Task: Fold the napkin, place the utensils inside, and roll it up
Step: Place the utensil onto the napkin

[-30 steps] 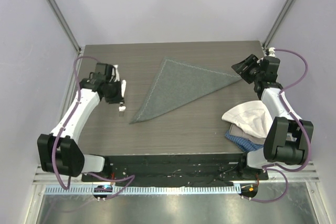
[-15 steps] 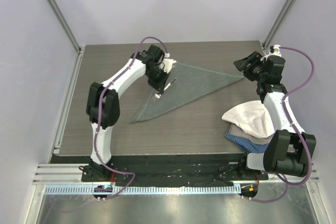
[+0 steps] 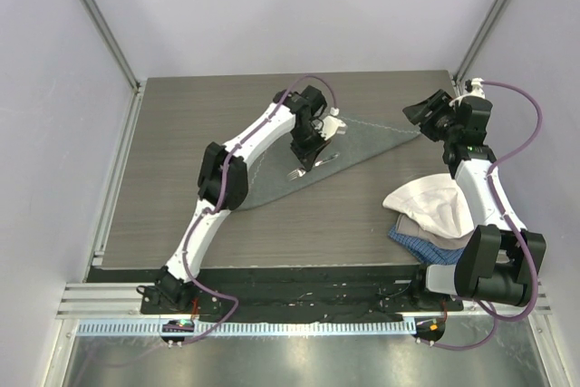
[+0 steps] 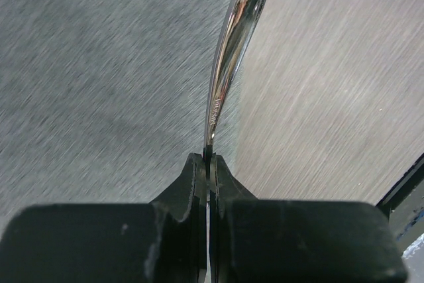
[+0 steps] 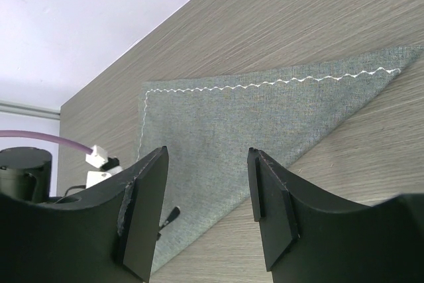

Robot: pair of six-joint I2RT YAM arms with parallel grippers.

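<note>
Pale walls box in a dark wood-grain counter (image 3: pixel 181 133), and from the top view the napkin (image 3: pixel 362 142) lies there folded into a grey-green triangle toward the back, its long point reaching right. The left arm stretches far across it, and the left claw (image 3: pixel 313 159) is over the cloth's middle, clamped on the fork (image 3: pixel 317 164), which sits slanted low over the fabric; whether it touches the cloth I cannot tell. Over on the right, the right claw (image 3: pixel 419 113) hovers just beside the napkin's right corner, jaws apart. Nearer the right arm's base a cream-white cloth (image 3: pixel 430 206) is bunched up, overlapping a blue checked cloth (image 3: pixel 417 242). Now the left wrist view: the black fingers (image 4: pixel 179 190) are pinched tight on the slim silver fork (image 4: pixel 228 64), its rounded handle end pointing away, with napkin (image 4: pixel 99 64) under the left side and bare counter (image 4: pixel 331 97) under the right. The tines are out of sight here. Switching to the right wrist view: the right claw (image 5: pixel 209 190) stands wide with nothing between its fingers (image 5: pixel 142 210), looking down on the napkin (image 5: pixel 265 117), whose pale zigzag hem runs along the far edge to the corner at the right.
</note>
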